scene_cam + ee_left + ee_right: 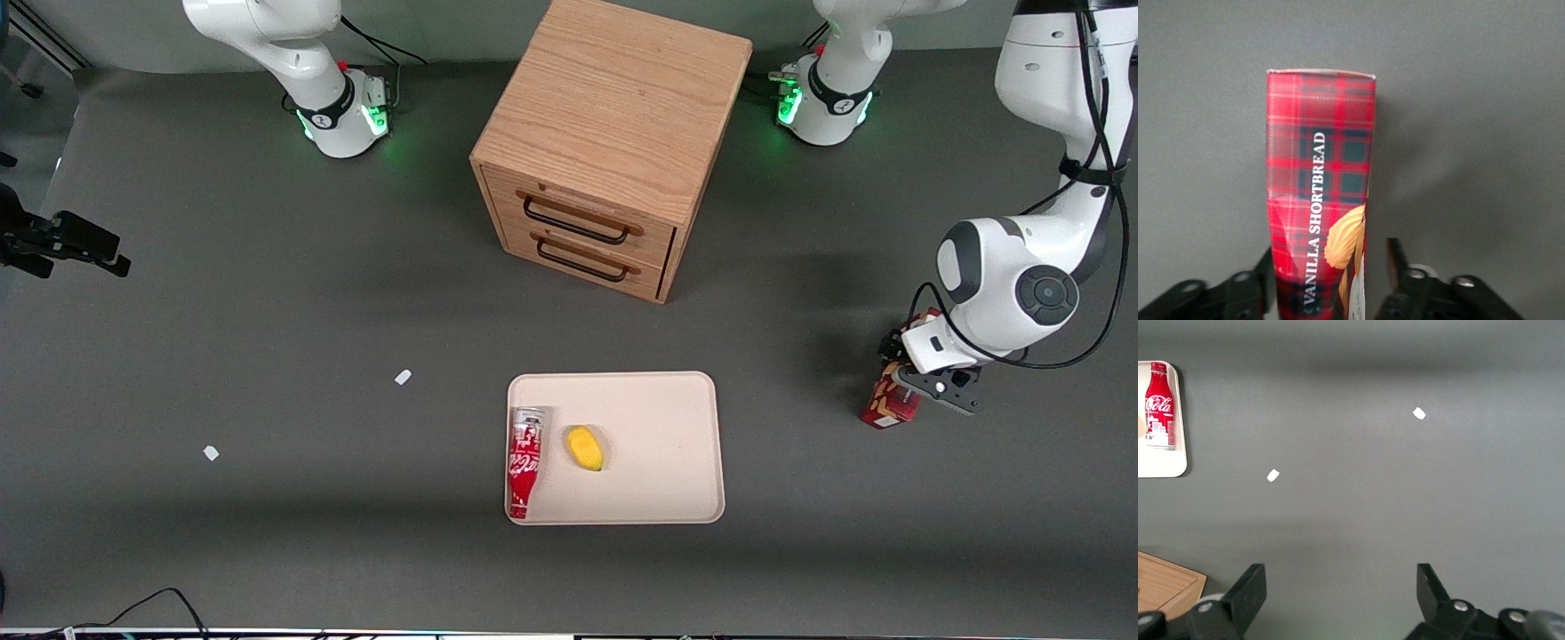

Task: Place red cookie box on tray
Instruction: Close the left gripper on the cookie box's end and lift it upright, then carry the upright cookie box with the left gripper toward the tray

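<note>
Two small white scraps (pixel 403 377) lie on the dark grey tabletop (pixel 267 338) toward the parked arm's end, well apart from the flat cream-beige rectangular tray (pixel 658 418), which serves as the landmark for everything else. On that tray, along the rim toward the parked arm, a slim red-and-white soda bottle (pixel 524 462) lies on its side, and a small yellow fruit-shaped piece (pixel 584 447) rests just beside it, leaving the rest of the tray bare, which looks like room enough for one more item. Farther from the front camera than the tray stands a light oak two-drawer cabinet (pixel 613 133) with dark handles, both drawers shut. Toward the working arm's end, well apart from the tray, the slim dark-red tartan cardboard cookie box (pixel 889 404) is off the tabletop or still on it, I cannot tell which. The left arm is bent low over it, wrist angled downward, and its tool (pixel 1331 283) is closing across the box's narrow width near the middle, fingers (pixel 1265 273) not yet pressing its sides, probably so the long carton can be carried to the tray.
</note>
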Controlling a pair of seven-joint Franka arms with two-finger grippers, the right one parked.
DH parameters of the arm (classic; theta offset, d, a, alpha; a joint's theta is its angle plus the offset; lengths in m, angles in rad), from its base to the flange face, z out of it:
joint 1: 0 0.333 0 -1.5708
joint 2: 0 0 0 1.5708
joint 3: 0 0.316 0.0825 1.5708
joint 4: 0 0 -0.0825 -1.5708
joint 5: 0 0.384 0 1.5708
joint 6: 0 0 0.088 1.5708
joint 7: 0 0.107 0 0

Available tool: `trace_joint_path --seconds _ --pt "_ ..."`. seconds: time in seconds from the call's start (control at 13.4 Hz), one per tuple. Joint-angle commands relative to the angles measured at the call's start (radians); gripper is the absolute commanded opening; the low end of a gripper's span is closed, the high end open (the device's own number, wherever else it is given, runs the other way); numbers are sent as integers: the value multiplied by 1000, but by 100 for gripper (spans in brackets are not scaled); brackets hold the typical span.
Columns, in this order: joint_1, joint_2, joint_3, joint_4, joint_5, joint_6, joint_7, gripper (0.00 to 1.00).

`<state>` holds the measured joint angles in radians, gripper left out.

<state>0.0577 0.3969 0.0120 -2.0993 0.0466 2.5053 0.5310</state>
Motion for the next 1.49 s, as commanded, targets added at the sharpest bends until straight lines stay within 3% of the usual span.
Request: trace_joint_path --seconds 0.0,0.3,0.67,0.82,1.12,1.41 --pt "-7 -10 9 -8 -4 -6 11 0" --pt "-12 -46 9 76 -42 -145 4 0" --pt "-56 -47 -6 423 -41 -512 -141 0" --pt "-65 -38 -62 517 -39 -589 -269 0" --pt "-127 58 -168 625 -48 -586 -590 0" --pt "-212 227 -185 818 -62 -559 -830 0"
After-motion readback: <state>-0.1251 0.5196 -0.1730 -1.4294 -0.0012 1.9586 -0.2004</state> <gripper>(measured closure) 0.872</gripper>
